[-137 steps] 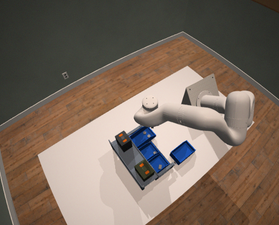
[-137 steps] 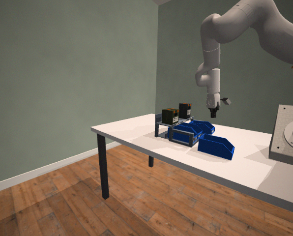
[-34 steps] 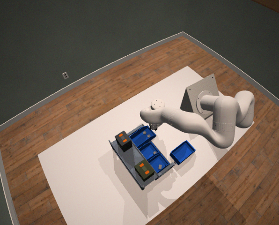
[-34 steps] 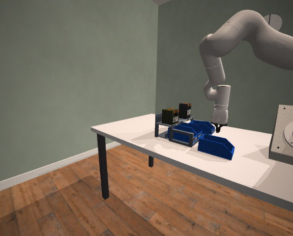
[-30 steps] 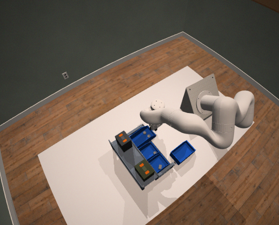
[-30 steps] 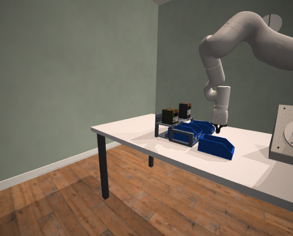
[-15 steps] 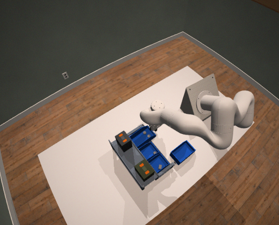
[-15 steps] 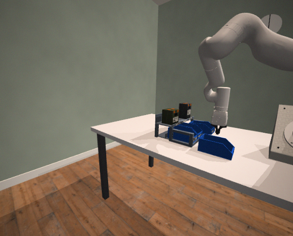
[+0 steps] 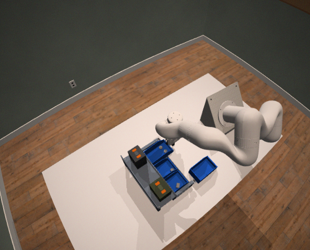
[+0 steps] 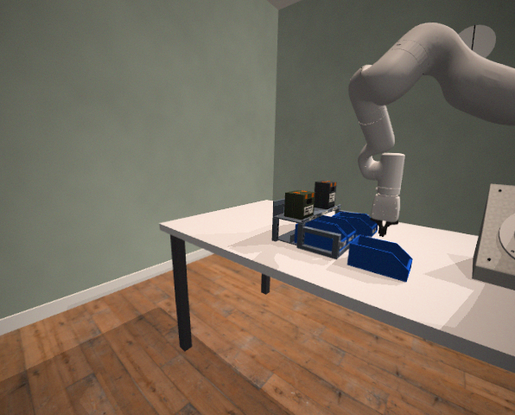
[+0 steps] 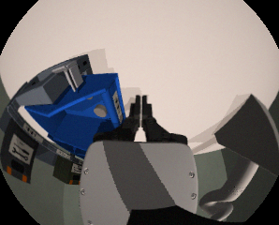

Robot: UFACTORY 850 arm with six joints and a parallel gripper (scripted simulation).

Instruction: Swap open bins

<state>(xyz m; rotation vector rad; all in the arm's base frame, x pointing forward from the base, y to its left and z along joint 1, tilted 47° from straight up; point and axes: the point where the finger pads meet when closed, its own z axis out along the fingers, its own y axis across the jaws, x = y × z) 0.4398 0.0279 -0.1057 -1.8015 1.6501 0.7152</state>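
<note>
My gripper [image 9: 173, 144] [image 10: 383, 234] [image 11: 140, 101] is shut and empty, low in front of the shelf's far bin, close to its labelled front; contact cannot be told. That blue bin [image 9: 155, 153] [image 11: 74, 127] holds two round parts and reaches farther out than its neighbours. Whether its base sits behind the lip or on it is hidden. The middle bin [image 9: 163, 166] and near bin [image 9: 173, 180] stand on the shelf [image 9: 140, 172] [image 10: 300, 239], open fronts out, each with a part visible. The empty blue bin [image 9: 203, 169] [image 10: 378, 259] stands upright on the table, off the shelf's near front corner.
A black box [image 9: 137, 155] [image 10: 325, 194] [image 11: 19, 155] and an olive box [image 9: 160, 189] [image 10: 299, 205] stand on the shelf's upper board, behind the bins. The shelf's end rail [image 9: 182, 190] flanks the near bin. The robot's mounting plate [image 9: 226, 99] [image 10: 501, 232] stands beyond the empty bin.
</note>
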